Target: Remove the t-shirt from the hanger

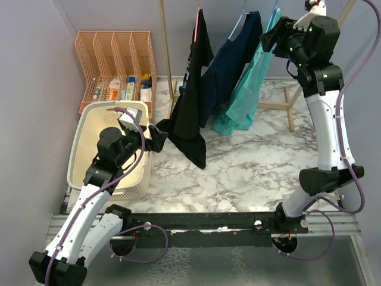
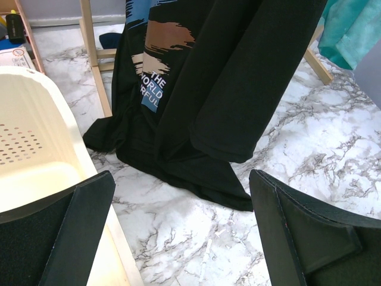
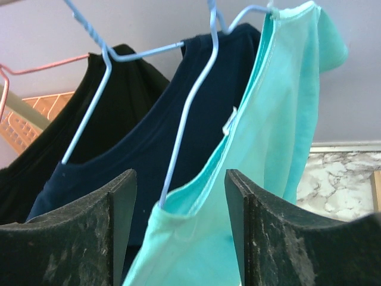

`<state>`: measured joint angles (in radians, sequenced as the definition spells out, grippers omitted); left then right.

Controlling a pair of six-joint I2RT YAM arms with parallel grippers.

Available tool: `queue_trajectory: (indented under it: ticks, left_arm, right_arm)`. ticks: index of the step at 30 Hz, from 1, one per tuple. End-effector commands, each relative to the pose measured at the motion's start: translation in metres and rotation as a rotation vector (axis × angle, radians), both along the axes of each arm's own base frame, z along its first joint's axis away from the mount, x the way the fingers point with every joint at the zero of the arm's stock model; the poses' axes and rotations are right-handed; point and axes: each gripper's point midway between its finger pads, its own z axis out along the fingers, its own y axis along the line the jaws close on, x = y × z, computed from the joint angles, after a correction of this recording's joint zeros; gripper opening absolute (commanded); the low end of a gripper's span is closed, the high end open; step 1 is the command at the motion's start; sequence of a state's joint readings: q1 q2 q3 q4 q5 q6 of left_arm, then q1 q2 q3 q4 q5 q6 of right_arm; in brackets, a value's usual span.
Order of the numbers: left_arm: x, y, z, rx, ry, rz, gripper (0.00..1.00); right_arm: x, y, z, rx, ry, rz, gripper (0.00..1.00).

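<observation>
While the teal t-shirt (image 3: 280,119) hangs on its blue hanger (image 3: 189,101) at the far right, the right gripper (image 3: 180,185) sits open just before it; the left gripper (image 2: 181,185), jaws also apart, faces the black t-shirt (image 2: 238,77) beside the basket (image 1: 83,143).

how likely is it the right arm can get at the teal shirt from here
Probably yes: the right gripper is open just before the teal shirt, nothing blocking; only its blue hanger wire crosses between the jaws.

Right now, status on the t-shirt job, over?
Left gripper open, low by black t-shirt. Right gripper open at teal t-shirt collar. Not yet off its hanger.
</observation>
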<state>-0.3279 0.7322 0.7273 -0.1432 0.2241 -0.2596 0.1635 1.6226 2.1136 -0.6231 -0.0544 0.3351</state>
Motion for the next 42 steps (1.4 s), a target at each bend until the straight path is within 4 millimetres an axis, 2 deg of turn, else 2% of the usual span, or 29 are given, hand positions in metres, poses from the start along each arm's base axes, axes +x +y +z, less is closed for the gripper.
queue_trajectory:
  ticks: [1, 9, 13, 16, 20, 23, 31, 36, 39, 42]
  left_arm:
    - [0.0, -0.002, 0.004, -0.01, -0.022, -0.009, 0.99]
    - [0.0, -0.002, 0.004, -0.011, -0.022, -0.007, 0.99]
    - [0.0, -0.002, 0.004, -0.01, -0.021, -0.008, 0.99]
    - [0.0, -0.002, 0.004, -0.013, -0.022, -0.012, 0.96]
    - [-0.001, -0.005, 0.003, -0.018, -0.015, -0.028, 0.92]
    - [-0.002, -0.006, 0.004, -0.021, -0.017, -0.03, 0.89]
    - [-0.002, -0.007, 0.005, -0.024, -0.018, -0.035, 0.87]
    - [-0.002, -0.007, 0.004, -0.025, -0.016, -0.038, 0.86]
    - [-0.003, -0.007, 0.006, -0.027, -0.02, -0.038, 0.82]
    - [-0.004, -0.007, 0.007, -0.027, -0.025, -0.038, 0.78]
  right_arm:
    - [0.018, -0.008, 0.005, -0.015, 0.004, -0.057, 0.59]
    - [0.036, -0.019, -0.013, -0.053, 0.033, -0.125, 0.52]
    - [0.031, -0.034, -0.015, -0.07, 0.046, -0.202, 0.45]
    - [0.025, -0.044, -0.014, -0.083, 0.032, -0.251, 0.44]
    - [0.023, -0.049, -0.015, -0.1, 0.015, -0.269, 0.4]
    - [0.025, -0.046, -0.013, -0.108, 0.006, -0.252, 0.36]
    - [0.027, -0.045, 0.008, -0.121, -0.055, -0.242, 0.34]
    - [0.034, -0.04, 0.006, -0.125, -0.055, -0.217, 0.15]
    - [0.038, -0.036, 0.006, -0.128, -0.067, -0.198, 0.04]
    - [0.041, -0.032, 0.011, -0.127, -0.097, -0.179, 0.01]
